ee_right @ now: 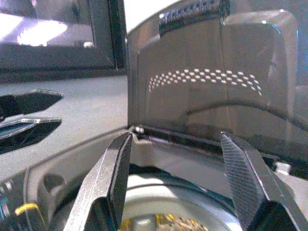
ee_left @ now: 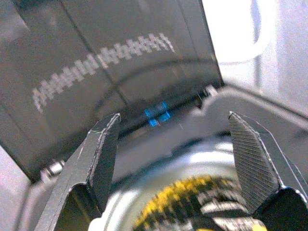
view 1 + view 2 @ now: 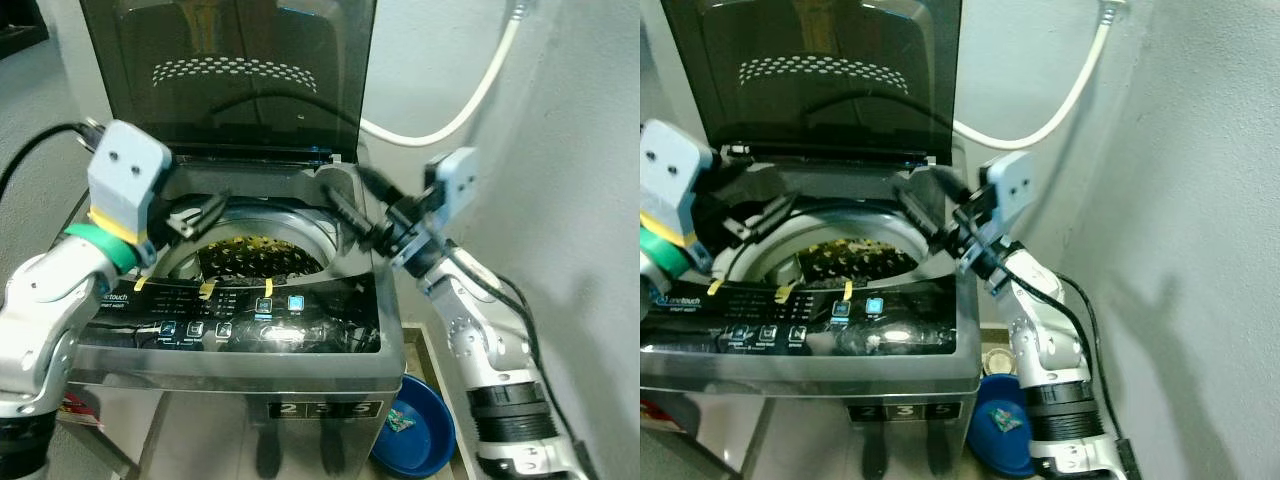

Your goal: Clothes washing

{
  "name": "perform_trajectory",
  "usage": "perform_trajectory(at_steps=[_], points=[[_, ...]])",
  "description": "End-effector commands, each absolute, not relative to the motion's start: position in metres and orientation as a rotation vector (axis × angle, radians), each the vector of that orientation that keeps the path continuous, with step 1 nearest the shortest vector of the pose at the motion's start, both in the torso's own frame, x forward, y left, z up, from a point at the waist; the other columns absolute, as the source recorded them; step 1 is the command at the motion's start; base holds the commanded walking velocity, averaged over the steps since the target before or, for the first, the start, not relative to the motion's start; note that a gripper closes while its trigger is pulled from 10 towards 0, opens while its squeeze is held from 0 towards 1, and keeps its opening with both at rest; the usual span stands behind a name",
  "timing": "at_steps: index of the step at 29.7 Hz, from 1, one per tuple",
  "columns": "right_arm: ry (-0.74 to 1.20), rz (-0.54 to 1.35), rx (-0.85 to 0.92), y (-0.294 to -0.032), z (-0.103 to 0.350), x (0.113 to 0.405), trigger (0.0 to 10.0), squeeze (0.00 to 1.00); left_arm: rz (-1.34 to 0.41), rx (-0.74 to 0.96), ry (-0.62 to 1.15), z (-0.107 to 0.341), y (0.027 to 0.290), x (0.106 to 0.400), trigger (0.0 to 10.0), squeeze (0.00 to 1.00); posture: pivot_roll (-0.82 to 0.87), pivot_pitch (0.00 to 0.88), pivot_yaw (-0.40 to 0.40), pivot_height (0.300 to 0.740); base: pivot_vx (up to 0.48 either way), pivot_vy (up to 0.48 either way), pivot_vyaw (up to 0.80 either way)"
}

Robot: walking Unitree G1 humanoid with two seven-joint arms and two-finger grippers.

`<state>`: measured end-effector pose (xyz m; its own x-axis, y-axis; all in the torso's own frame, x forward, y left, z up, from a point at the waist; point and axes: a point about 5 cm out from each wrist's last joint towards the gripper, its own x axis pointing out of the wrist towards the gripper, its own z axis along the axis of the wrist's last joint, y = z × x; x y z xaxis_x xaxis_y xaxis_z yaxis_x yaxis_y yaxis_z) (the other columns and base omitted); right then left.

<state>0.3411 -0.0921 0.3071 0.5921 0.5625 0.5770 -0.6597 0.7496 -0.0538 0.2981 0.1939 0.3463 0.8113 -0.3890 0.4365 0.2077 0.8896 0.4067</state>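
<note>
White walls close in on a narrow corner, and a top-loading washing machine stands before me with its dark lid raised upright.

Starting from my own claws: my left gripper hovers over the left rim of the tub, fingers spread wide and holding nothing. My right gripper reaches in from the right rim, likewise wide apart and empty. Both point inward across the opening.

Below and between them, down in the drum, lies the yellow-and-black patterned cloth, bunched on the bottom. I judge it soft and limp, light while dry, apt to sag and trail if lifted by one edge. A raised fold near the middle of the heap looks the best place to pinch, since the fabric should bunch between my fingers rather than slip.

Further out, the control panel shows lit blue buttons and strips of yellow tape. A white hose curves along the wall, and a blue basin sits on the floor beside the machine.
</note>
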Motion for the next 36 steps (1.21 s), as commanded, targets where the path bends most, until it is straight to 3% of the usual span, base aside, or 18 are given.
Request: perform_trajectory(at_steps=[1, 11, 17, 20, 24, 36], points=[[-0.653, 0.688, 0.202, -0.095, 0.316, 0.339, 10.0, 0.00, -0.300, 0.359, -0.567, 0.351, 0.195, 0.295, 10.0, 0.00, 0.06, 0.129, 0.066, 0.740, 0.000, 0.000, 0.00], [-0.716, 0.423, 0.199, -0.114, 0.315, 0.341, 10.0, 0.00, -0.278, 0.363, -0.544, 0.330, 0.184, 0.301, 10.0, 0.00, 0.05, 0.112, 0.068, 0.740, 0.000, 0.000, 0.00], [-0.610, 0.244, 0.146, -0.120, 0.272, 0.333, 10.0, 0.00, -0.203, 0.095, -0.454, 0.297, 0.176, 0.297, 10.0, 0.00, 0.05, 0.086, 0.056, 0.740, 0.000, 0.000, 0.00], [-0.600, 0.137, 0.063, -0.133, 0.260, 0.329, 10.0, 0.00, -0.168, 0.149, -0.468, 0.294, 0.178, 0.296, 10.0, 0.00, 0.05, 0.070, 0.046, 0.740, 0.000, 0.000, 0.00], [-0.604, 0.114, -0.008, -0.136, 0.255, 0.329, 10.0, 0.00, -0.166, 0.146, -0.451, 0.290, 0.180, 0.302, 10.0, 0.00, 0.04, 0.054, 0.048, 0.740, 0.000, 0.000, 0.00], [-0.523, 0.070, 0.061, -0.136, 0.241, 0.339, 10.0, 0.00, -0.098, 0.014, -0.423, 0.278, 0.180, 0.314, 10.0, 0.00, 0.02, 0.017, 0.025, 0.740, 0.000, 0.000, 0.00]])
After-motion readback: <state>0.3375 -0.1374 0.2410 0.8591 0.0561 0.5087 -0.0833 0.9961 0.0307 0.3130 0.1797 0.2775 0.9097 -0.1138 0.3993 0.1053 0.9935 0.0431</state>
